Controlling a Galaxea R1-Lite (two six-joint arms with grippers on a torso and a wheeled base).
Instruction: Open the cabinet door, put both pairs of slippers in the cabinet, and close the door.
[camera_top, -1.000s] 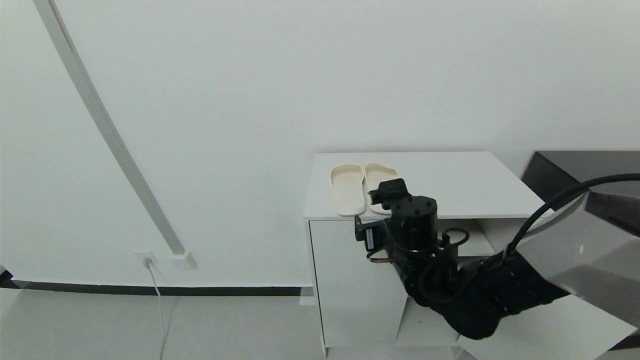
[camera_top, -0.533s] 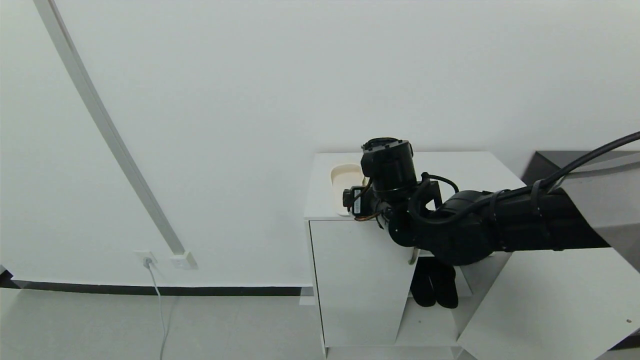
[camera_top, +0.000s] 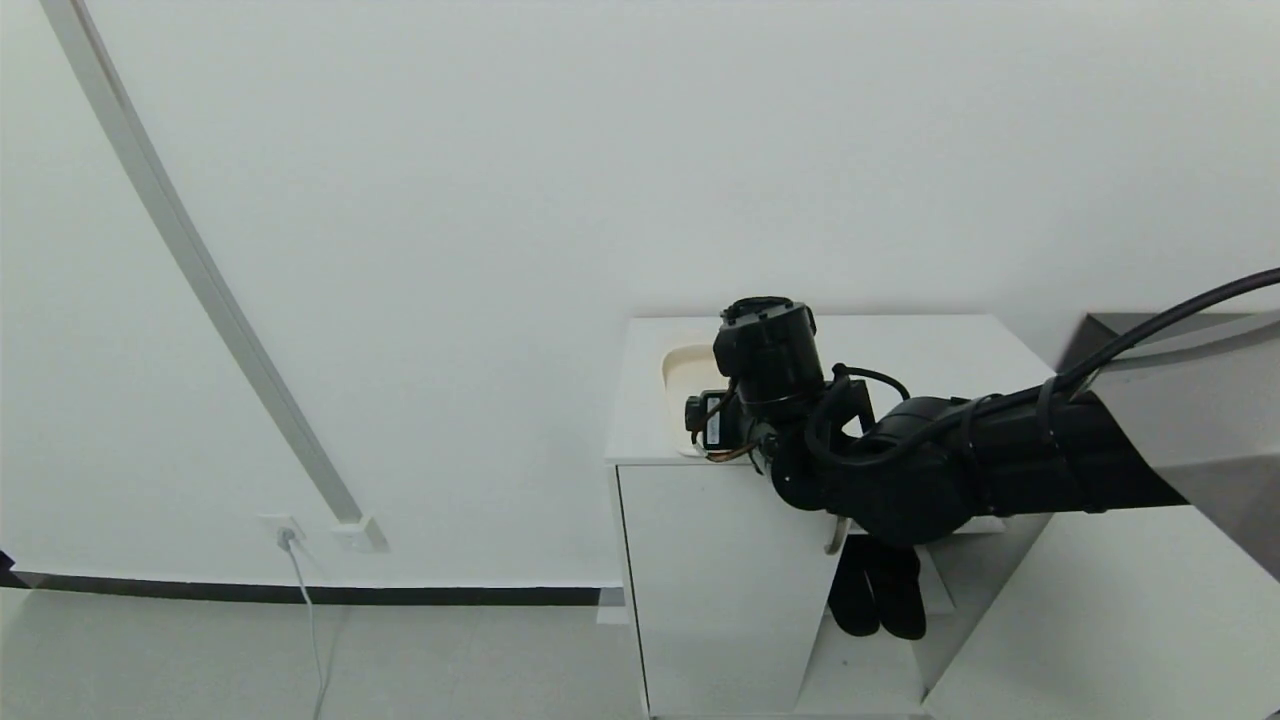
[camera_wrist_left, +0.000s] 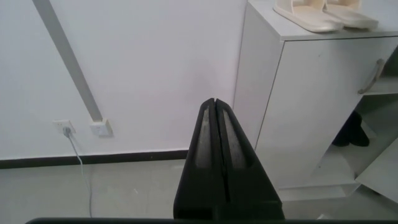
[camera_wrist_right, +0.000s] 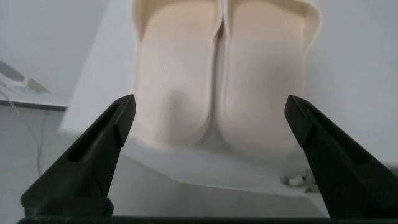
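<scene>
Cream slippers (camera_wrist_right: 180, 68) lie just before the wide-spread right end effector (camera_wrist_right: 210, 102).

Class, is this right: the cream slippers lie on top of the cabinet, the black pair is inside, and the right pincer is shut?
No: the right pincer is open, fingers spread wide apart near the cream slippers, as the right wrist view shows. The rest stands.

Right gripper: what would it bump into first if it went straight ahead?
Probably the cream slippers on the cabinet top; the right gripper points straight at them, open, though depth is unclear.
</scene>
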